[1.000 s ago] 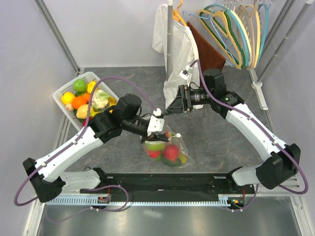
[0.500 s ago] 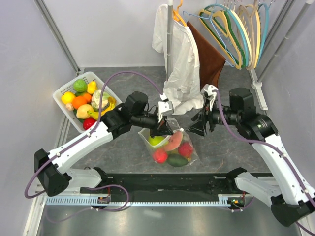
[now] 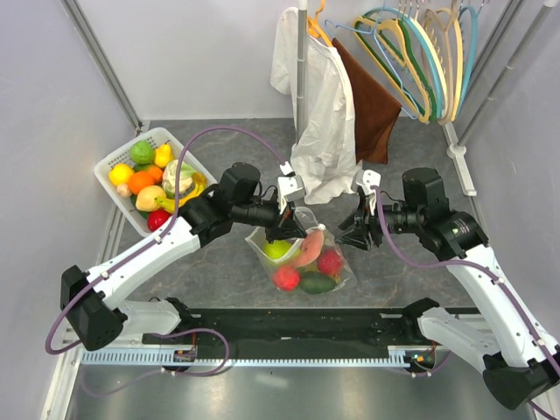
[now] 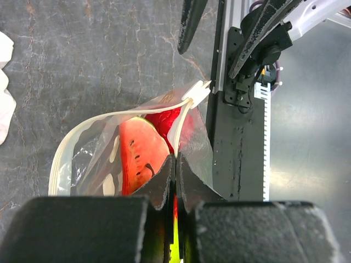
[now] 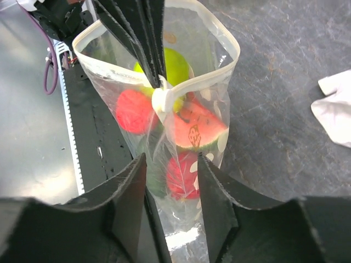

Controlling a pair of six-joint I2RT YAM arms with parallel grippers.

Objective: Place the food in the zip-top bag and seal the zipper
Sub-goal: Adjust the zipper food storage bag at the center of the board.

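Left gripper (image 4: 175, 167) is clamped on the rim of the clear polka-dot plastic zip-top bag (image 5: 204, 82). Right gripper (image 5: 171, 163) has its jaws apart, with the small white slider tab (image 5: 163, 102) just ahead of them.

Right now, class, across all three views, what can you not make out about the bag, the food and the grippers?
- Left wrist view: the left gripper, shut on the zip-top bag's rim, covers the bag's lower part and the food beyond the watermelon slice.
- Right wrist view: whether the right gripper touches the bag; its dark fingers block both sides.
- Top view: lower fruit in the white basket, buried under the top layer.
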